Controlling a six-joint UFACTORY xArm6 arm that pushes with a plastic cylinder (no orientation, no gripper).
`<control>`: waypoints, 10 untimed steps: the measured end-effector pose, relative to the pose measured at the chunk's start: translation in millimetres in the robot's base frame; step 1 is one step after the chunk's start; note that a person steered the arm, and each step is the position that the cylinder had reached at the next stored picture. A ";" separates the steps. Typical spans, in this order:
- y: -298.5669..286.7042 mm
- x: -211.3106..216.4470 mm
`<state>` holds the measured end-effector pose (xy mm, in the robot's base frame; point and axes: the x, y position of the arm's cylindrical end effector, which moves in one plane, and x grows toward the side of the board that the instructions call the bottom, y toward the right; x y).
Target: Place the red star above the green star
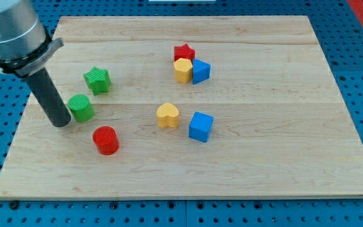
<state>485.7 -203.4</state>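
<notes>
Red star point(184, 52) sits far-centre on the worktop point(263, 157), touching the yellow block point(183, 70) just near of it. My tip point(61, 123) – a bare rod, no tool to open or close – is far left, beside the green cylinder point(80, 108). Green star point(97, 80) lies between; red star is well right of the tip. Star's near edge hidden by yellow.

Red star point(183, 52), green star point(97, 80), two yellow, two blue blocks, pale wood board point(263, 157).
</notes>
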 end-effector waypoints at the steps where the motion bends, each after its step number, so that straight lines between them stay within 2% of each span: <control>1: 10.3 0.0; 3: -1.5 -2.0; 4: -80.1 -8.0; 5: -41.9 -83.0; 6: 16.6 -175.3; 7: 36.4 -236.1; 10: 39.5 -278.7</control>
<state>207.0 -163.9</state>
